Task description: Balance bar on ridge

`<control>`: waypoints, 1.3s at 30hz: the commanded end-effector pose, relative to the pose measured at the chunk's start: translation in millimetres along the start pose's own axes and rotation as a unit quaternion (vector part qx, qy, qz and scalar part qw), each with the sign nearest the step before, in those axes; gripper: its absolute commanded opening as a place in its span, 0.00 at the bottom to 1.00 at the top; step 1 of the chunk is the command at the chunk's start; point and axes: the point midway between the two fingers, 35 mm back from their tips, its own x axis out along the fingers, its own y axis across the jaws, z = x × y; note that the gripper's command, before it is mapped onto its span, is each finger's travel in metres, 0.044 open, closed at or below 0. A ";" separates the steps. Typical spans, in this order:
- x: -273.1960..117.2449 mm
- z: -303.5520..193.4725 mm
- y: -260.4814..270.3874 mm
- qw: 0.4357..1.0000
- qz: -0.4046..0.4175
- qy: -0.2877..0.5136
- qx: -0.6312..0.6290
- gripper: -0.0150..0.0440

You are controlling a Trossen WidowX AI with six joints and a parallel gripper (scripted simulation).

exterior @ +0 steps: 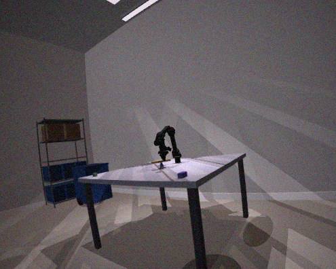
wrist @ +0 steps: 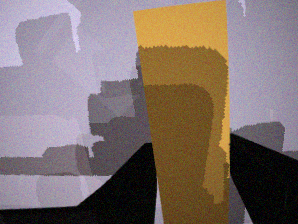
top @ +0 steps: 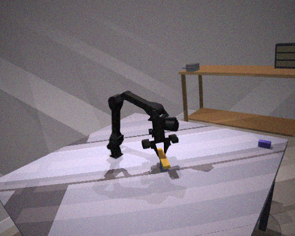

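The yellow bar [top: 165, 162] [exterior: 155, 162] [wrist: 182, 115] lies across the top of the small blue-grey ridge [top: 163, 169] [exterior: 161, 166], clear of the table at both ends. It looks about level in the exterior view, though a slight tilt cannot be ruled out. My gripper [top: 161, 152] [exterior: 163, 159] [wrist: 188, 147] points down over the bar, with one finger on each side of it. The fingers are slightly parted around the bar, with a thin light strip beside the left finger in the wrist view. The bar hides most of the ridge.
A purple block [top: 264, 143] [exterior: 182, 174] lies on the table [top: 124, 208] [exterior: 131, 183] near an edge, away from the arm. A small green object [exterior: 95, 174] is near another corner. A wooden bench [top: 243, 70] and a wire shelf [exterior: 64, 139] stand beyond the table.
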 end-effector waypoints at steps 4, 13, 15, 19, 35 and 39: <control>-0.2 0.0 0.0 1.000 0.000 0.000 0.000 0.54; -0.2 0.0 0.0 1.000 0.000 0.000 0.000 0.54; -0.2 0.0 0.0 1.000 0.000 0.000 0.000 0.54; -0.2 0.0 0.0 1.000 0.000 0.000 0.000 0.54; -0.2 0.0 0.0 1.000 0.000 0.000 0.000 0.57; -0.2 0.0 0.0 1.000 0.000 0.000 0.000 0.57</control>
